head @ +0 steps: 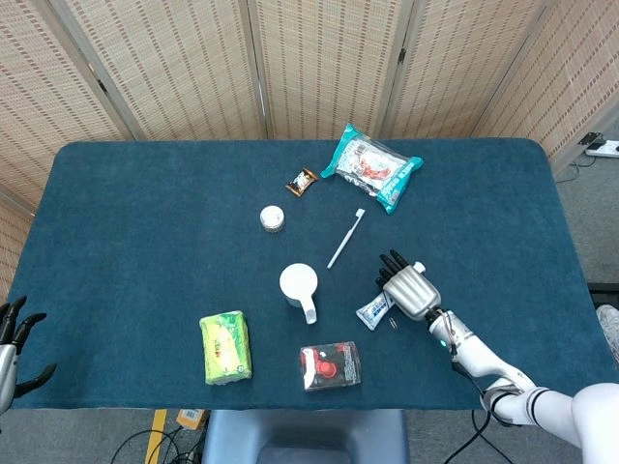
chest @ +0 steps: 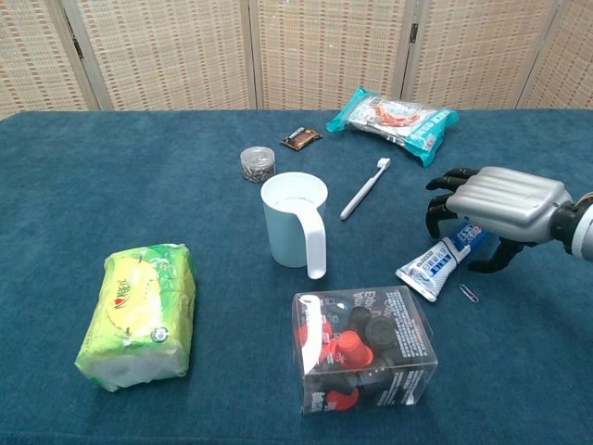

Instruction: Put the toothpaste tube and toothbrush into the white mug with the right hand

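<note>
Two items remained to be placed, and neither was in the mug at inspection. Nearest the robot, a clear box of red and black capsules and a green soft pack lay on the blue table, clear of the work. Just beyond the box lay the toothpaste tube, flat, its crimped end toward the box and its cap end under the right hand. That hand was arched over the cap end with fingers curled downward on one side and the thumb on the other; it was not seen to be closed on the tube, and actual contact could not be confirmed. The left hand sat at the table's near left edge, fingers apart, holding nothing. The tube was judged light, soft-walled and glossy, liable to flatten or slide under a hard squeeze; the firmer shoulder by the cap appeared the better hold. The white mug stood upright left of the tube, handle toward the robot. Beyond it lay the toothbrush, judged thin, stiff and light, best pinched mid-handle. Farther back were a small round tin, a brown sachet and a teal snack bag.
</note>
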